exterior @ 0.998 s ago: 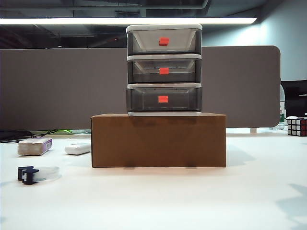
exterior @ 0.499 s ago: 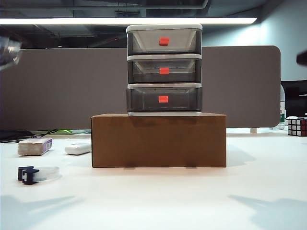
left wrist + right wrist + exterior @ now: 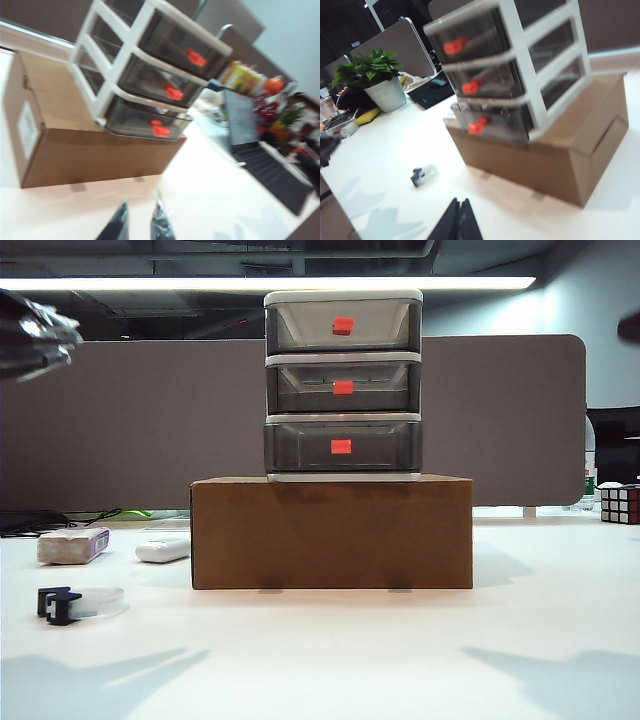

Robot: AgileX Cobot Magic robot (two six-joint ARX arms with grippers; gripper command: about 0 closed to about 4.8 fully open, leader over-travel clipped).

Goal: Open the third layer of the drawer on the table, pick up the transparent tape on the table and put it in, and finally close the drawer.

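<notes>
left hand (image 3: 140, 224): high over the far left of the surface (image 3: 330, 660), seen in the exterior view only as a blurred dark shape at the upper left edge. in its wrist view two dark fingertips (image 3: 118, 226) stand a narrow gap apart, nothing between them. below this hand and a little toward the middle, the transparent tape (image 3: 82, 602) lies flat on the surface, black cutter clip at its left end; untouched. behind the tape, a whitish block with purple label (image 3: 72, 545) and a flat white oblong (image 3: 162, 550), side by side, apart from each other.

centre, well to the right of the left hand: brown cardboard box (image 3: 331, 532) on the surface, the drawer (image 3: 343, 386) standing upright on top of it. all three tiers pushed in. the third layer of the drawer (image 3: 342, 446) is the bottom, darkest one, red tab on its front; closed.

right hand (image 3: 457, 221): barely a dark blur at the upper right edge of the exterior view, high, well clear of the drawer. in its wrist view the fingertips meet, holding nothing; drawer and box lie ahead of it, tape farther off on the surface. a colour cube puzzle (image 3: 620, 505) sits at the far right, below this hand.
</notes>
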